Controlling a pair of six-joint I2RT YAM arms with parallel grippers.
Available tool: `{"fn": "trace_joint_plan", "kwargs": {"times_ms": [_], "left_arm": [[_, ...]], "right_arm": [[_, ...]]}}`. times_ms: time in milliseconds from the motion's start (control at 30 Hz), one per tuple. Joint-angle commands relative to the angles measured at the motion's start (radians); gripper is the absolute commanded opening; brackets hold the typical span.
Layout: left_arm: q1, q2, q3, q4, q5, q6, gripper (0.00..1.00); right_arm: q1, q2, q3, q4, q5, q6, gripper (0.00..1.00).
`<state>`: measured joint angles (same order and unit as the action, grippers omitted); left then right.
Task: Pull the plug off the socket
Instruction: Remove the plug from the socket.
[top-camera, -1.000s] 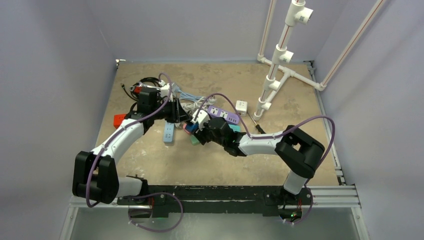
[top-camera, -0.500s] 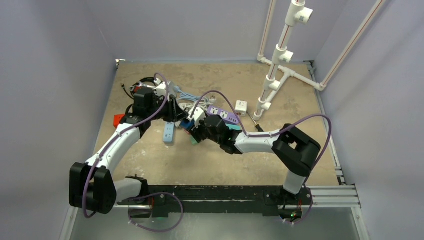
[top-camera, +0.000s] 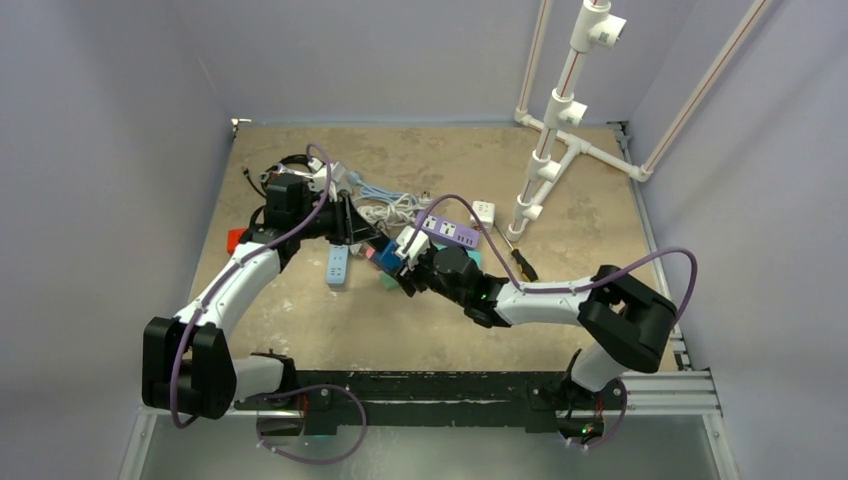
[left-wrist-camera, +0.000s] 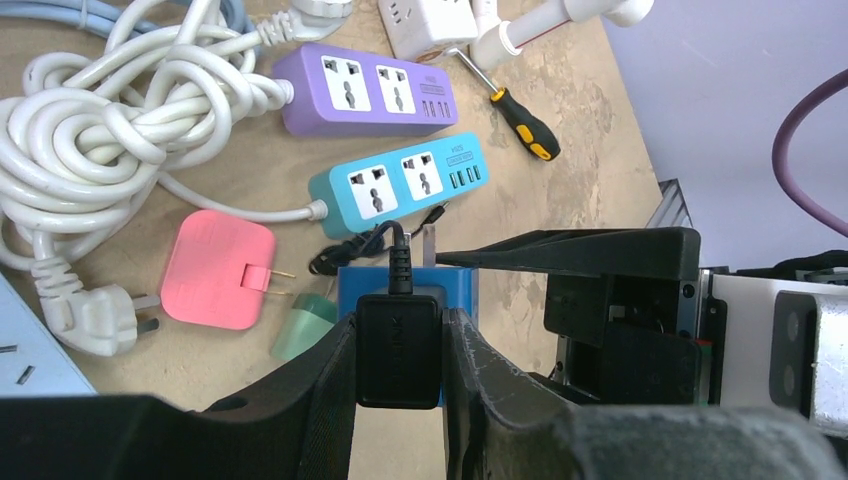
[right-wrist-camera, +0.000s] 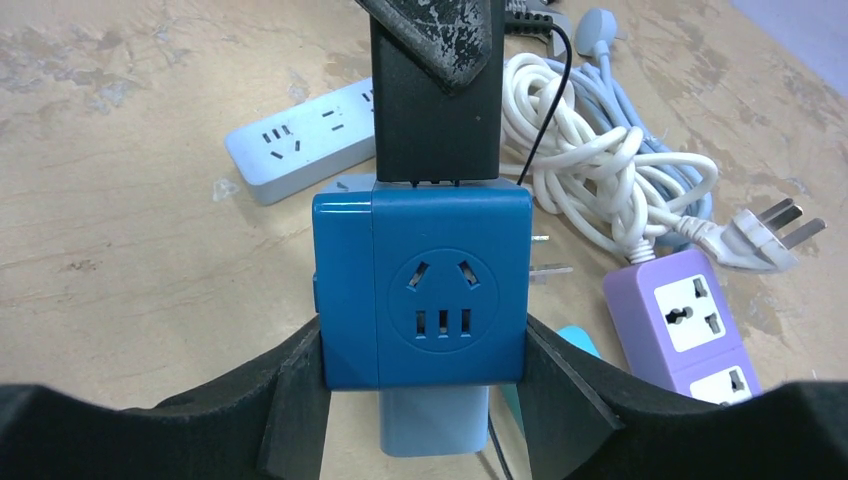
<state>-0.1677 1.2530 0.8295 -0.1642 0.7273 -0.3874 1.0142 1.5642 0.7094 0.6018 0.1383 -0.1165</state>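
A black plug (left-wrist-camera: 398, 350) with a thin black lead sits just off one face of a blue cube socket (right-wrist-camera: 425, 300). My left gripper (left-wrist-camera: 398, 345) is shut on the plug, one finger on each side. My right gripper (right-wrist-camera: 425, 345) is shut on the blue socket, gripping its two side faces. In the right wrist view the plug (right-wrist-camera: 435, 120) stands straight on top of the cube, with a narrow gap showing at the seam and the pins visible in it. From above, both grippers meet just left of the table's middle, left gripper (top-camera: 358, 232) and right gripper (top-camera: 405, 262), with the socket (top-camera: 389, 257) between them above the table.
Under the grippers lie a purple power strip (top-camera: 447, 232), a teal strip (left-wrist-camera: 400, 185), a pale blue strip (top-camera: 338, 265), a pink adapter (left-wrist-camera: 215, 270), a white cable coil (left-wrist-camera: 100, 130) and a screwdriver (top-camera: 520, 262). A white pipe frame (top-camera: 550, 130) stands at the back right.
The left wrist has drawn back a little to the left and the right arm's elbow has swung right and nearer. Both grips are unchanged, and plug and socket are a narrow gap apart.
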Motion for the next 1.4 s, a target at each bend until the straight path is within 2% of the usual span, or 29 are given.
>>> {"fn": "trace_joint_plan", "kwargs": {"times_ms": [0, 200, 500, 600, 700, 1000, 1233, 1367], "left_arm": [[0.046, -0.004, 0.033, 0.072, -0.067, 0.021, 0.0], [0.048, -0.008, 0.01, 0.166, 0.064, -0.044, 0.0], [0.054, -0.027, 0.005, 0.241, 0.168, -0.082, 0.0], [0.056, -0.032, 0.015, 0.21, 0.134, -0.056, 0.0], [0.055, -0.039, 0.036, 0.108, 0.039, 0.011, 0.0], [0.055, -0.101, 0.051, -0.006, -0.26, 0.117, 0.0], [0.054, -0.098, 0.054, -0.012, -0.262, 0.131, 0.0], [0.055, -0.09, 0.04, 0.041, -0.156, 0.081, 0.0]], "right_arm": [[-0.005, 0.009, 0.038, 0.029, 0.043, -0.005, 0.0], [-0.005, 0.073, 0.08, -0.021, 0.104, 0.031, 0.0], [-0.006, 0.164, 0.138, -0.074, 0.181, 0.039, 0.0], [-0.006, 0.154, 0.134, -0.072, 0.186, 0.041, 0.0], [-0.006, 0.123, 0.115, -0.052, 0.178, 0.046, 0.0], [-0.006, 0.048, 0.072, -0.027, 0.131, 0.062, 0.0], [-0.006, 0.006, 0.051, -0.017, 0.105, 0.071, 0.0], [-0.006, 0.039, 0.06, -0.018, 0.118, 0.063, 0.0]]}}
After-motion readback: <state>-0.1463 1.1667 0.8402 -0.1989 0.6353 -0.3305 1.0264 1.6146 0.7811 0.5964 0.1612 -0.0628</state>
